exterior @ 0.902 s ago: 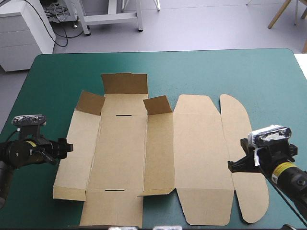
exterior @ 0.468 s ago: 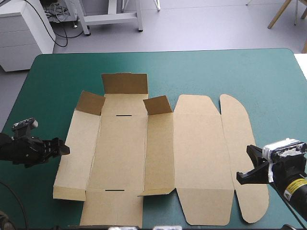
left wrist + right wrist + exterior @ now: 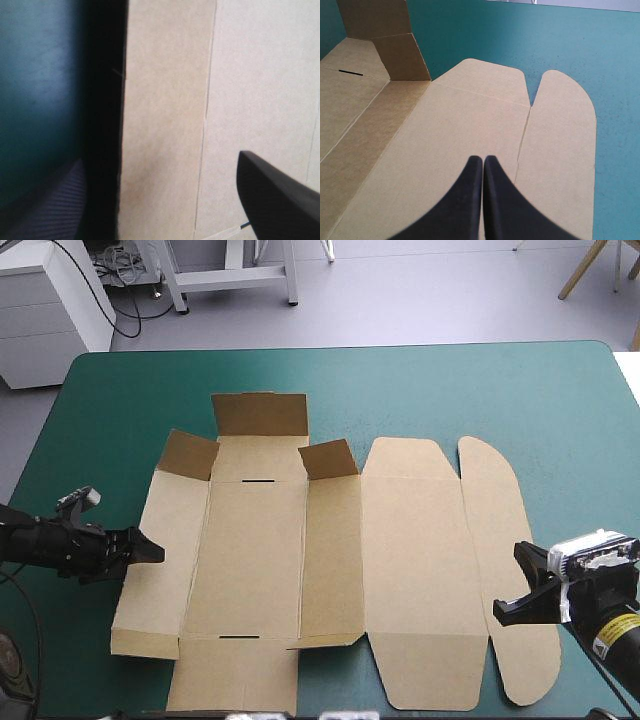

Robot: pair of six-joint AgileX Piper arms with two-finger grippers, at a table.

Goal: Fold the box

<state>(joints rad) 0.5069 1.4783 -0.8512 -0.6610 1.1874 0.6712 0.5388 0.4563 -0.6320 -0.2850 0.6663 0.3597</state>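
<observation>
Teal-green table cover, left gripper half blurred, parted at edge of flat brown cardboard box, right gripper closed, empty, over its right side.

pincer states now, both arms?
Left pincer: open, at the left edge of the box.
Right pincer: closed, holding nothing, over the box.
</observation>
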